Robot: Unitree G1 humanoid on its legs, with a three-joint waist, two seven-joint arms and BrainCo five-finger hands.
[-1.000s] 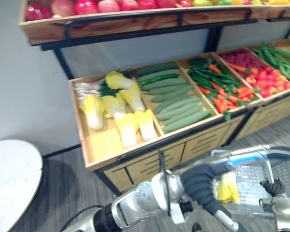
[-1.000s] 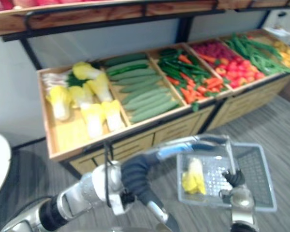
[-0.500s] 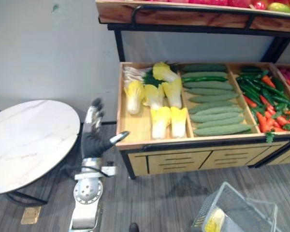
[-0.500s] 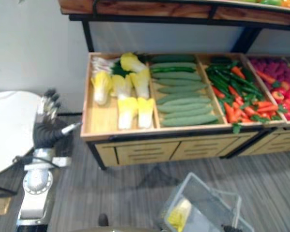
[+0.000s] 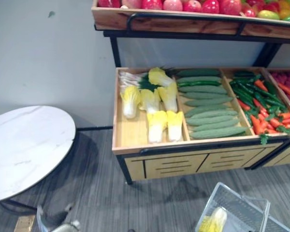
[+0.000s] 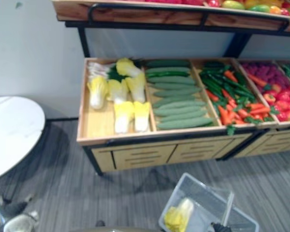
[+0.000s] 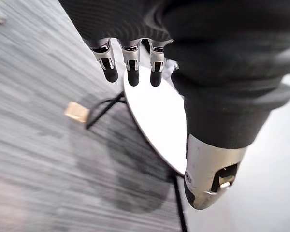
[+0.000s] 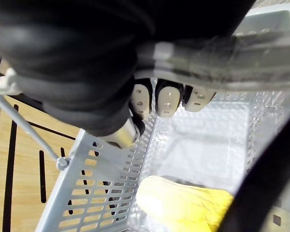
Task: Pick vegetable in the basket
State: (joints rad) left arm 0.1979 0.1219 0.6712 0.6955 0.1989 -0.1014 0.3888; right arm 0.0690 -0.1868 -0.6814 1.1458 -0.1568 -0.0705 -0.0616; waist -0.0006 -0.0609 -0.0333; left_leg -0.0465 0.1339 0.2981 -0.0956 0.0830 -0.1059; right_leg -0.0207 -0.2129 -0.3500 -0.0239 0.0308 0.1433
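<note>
A clear plastic basket (image 5: pixel 241 199) hangs low at the right above the floor, with one yellow napa cabbage (image 5: pixel 211 222) lying in it. In the right wrist view my right hand (image 8: pixel 166 100) has its fingers curled round the basket's handle (image 8: pixel 222 46), and the cabbage (image 8: pixel 183 203) rests on the mesh bottom below. My left hand (image 7: pixel 130 67) hangs over the floor near the round table with its fingers straight and nothing in them; it also shows at the lower left (image 5: pixel 54 223).
A wooden stand holds crates of napa cabbages (image 5: pixel 157 99), cucumbers (image 5: pixel 210 108) and peppers with carrots (image 5: pixel 266 104). An upper shelf (image 5: pixel 183 19) carries fruit. A round white table (image 5: pixel 24 150) stands at the left. Grey floor lies between the stand and the basket.
The camera has swung, shifting the whole picture. My left arm, raised beside the cabbage crate half a second ago, has dropped to the bottom edge. The basket still hangs from my right hand.
</note>
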